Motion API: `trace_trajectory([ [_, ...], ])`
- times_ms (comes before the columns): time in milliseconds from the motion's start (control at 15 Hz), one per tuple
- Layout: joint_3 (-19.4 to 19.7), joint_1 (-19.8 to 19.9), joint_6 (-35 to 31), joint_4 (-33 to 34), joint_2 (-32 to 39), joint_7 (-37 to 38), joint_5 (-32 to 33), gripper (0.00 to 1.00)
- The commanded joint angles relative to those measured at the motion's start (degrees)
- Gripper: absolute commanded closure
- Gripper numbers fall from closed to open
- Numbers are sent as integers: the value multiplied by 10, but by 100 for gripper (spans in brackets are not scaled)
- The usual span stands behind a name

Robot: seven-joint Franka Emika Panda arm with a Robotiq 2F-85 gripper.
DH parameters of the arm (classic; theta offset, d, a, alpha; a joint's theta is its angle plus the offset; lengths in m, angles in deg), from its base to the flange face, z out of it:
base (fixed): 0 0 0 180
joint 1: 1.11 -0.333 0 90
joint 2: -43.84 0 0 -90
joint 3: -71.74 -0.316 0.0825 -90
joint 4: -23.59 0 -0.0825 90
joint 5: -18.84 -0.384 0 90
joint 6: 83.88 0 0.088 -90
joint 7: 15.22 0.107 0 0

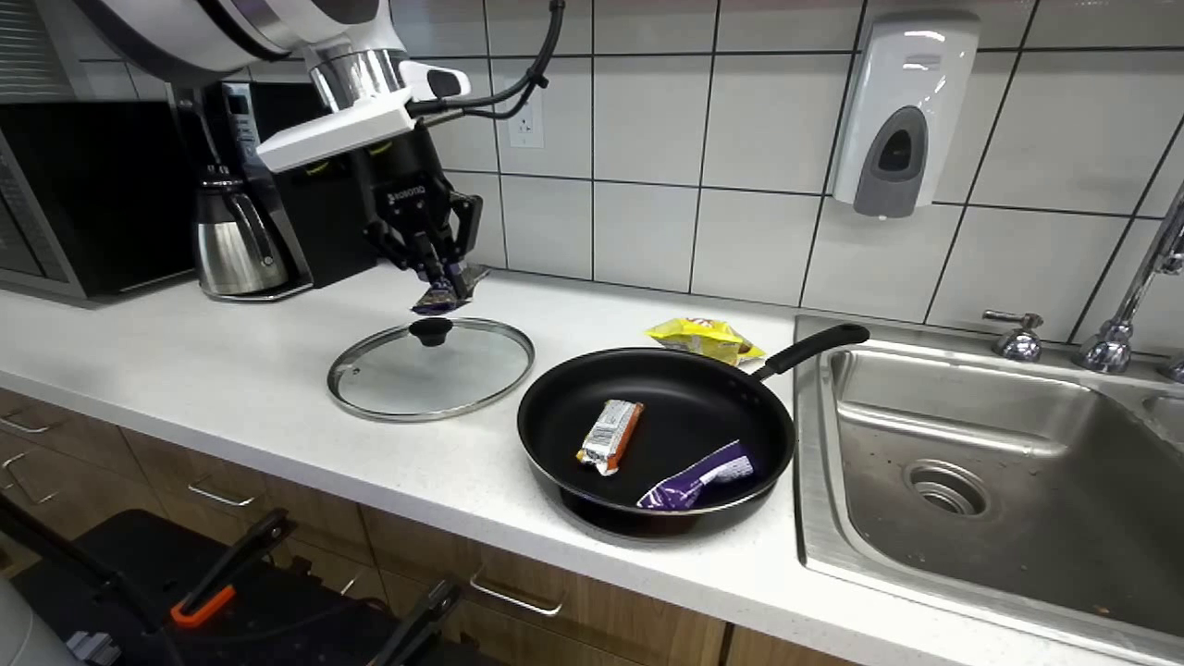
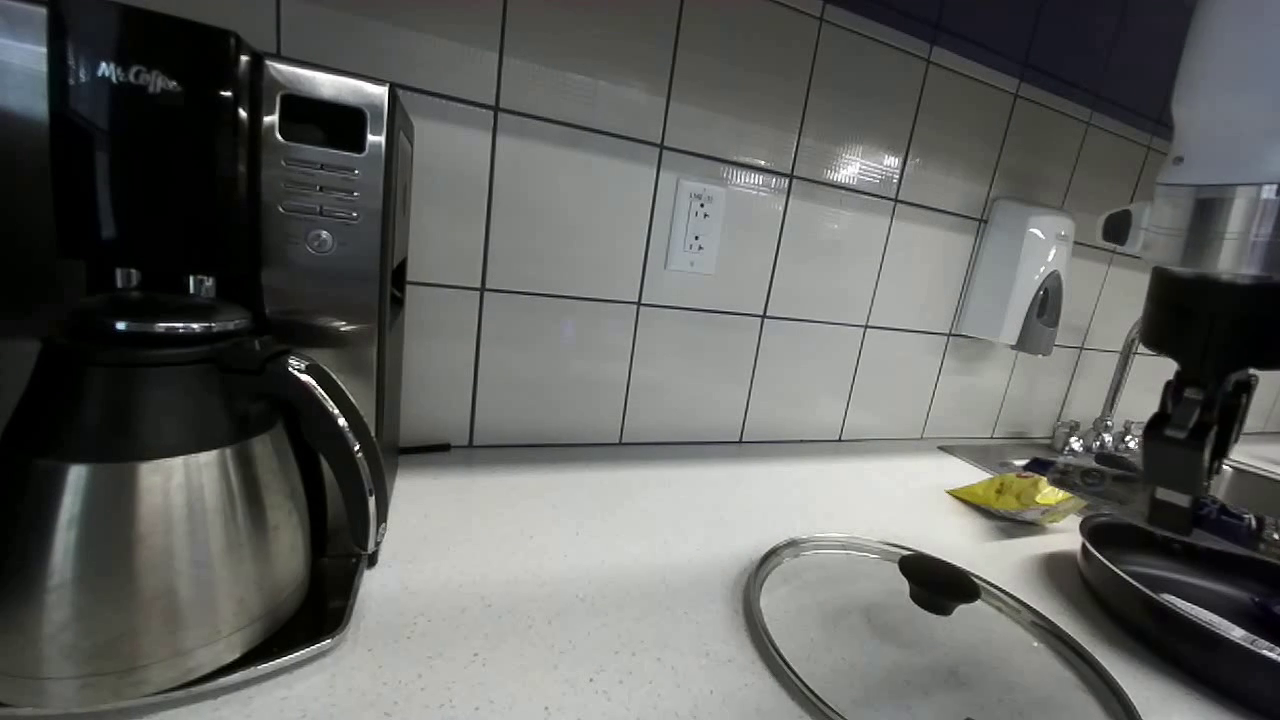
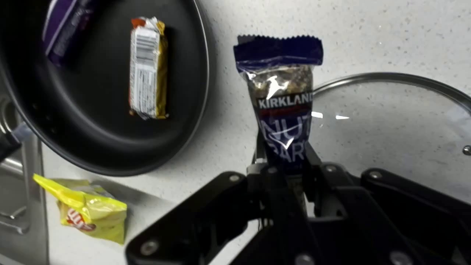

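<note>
Pincer point(image 3: 287, 156) closed narrowly on a wrapped nut bar point(image 3: 281, 99), raised above the counter point(image 3: 360, 40).
The bar, gripped partway along with both ends jutting out, should be light, fairly stiff inside a slick, crinkly film; a hold across its body, clear of the thin serrated seal point(image 3: 278, 51), looks surest. Below the pincer, to one side, lies a round glass lid point(image 1: 444, 379), steel-rimmed, with a black knob point(image 1: 431, 331). Toward the sink point(image 1: 823, 481) from the pincer sit a smooth black frying pan point(image 1: 684, 398), bearing a boxy orange-and-white bar point(image 3: 145, 73) and shiny purple packet point(image 1: 703, 476), and a crumpled yellow packet point(image 3: 95, 213).
</note>
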Motion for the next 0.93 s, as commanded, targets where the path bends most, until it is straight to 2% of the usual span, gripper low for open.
trace_trajectory([
  [0,2,36,43,-43,-64,51,28,96],
  [200,18,63,55,-56,-84,56,35,96],
  [467,50,107,33,-66,-87,52,54,96],
  [867,95,165,-26,-45,-41,46,93,96],
])
